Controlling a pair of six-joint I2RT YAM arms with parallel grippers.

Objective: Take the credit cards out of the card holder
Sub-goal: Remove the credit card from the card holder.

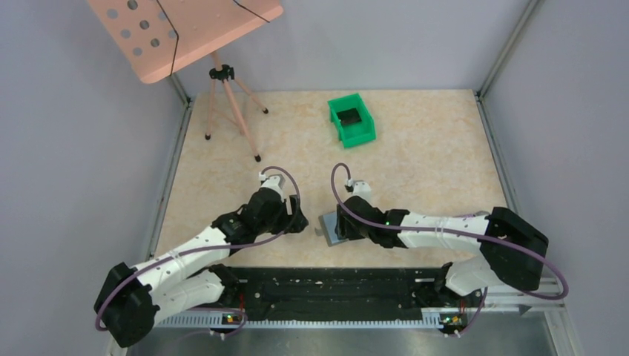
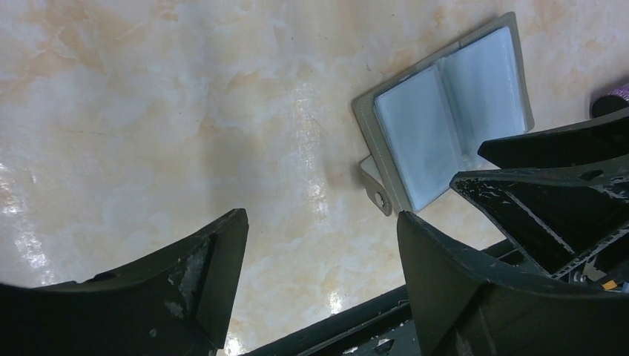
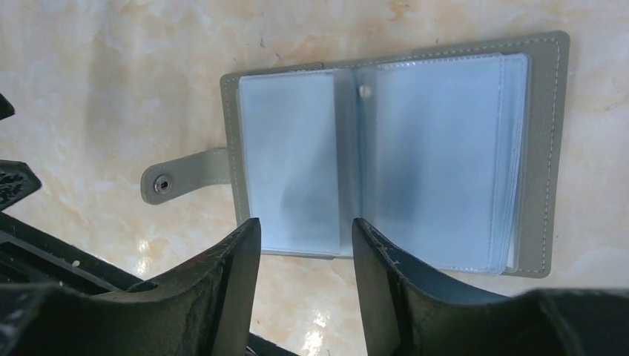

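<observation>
Open tabletop (image 3: 111,89) around the card holder (image 3: 445,148), right pincer (image 3: 305,226) close above it.

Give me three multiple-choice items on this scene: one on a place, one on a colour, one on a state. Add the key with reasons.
1. On the table, the card holder lies:
A by the far edge
B by the near edge, under the right gripper
C in the far right corner

2. Inside, it is:
A light blue
B red
C black

3. The card holder is:
A snapped shut
B lying open
C standing on edge

Key:
1 B, as the top view shows it near the front edge below that gripper.
2 A, as pale blue panels fill the grey cover.
3 B, as both halves lie spread flat, unfastened.
</observation>
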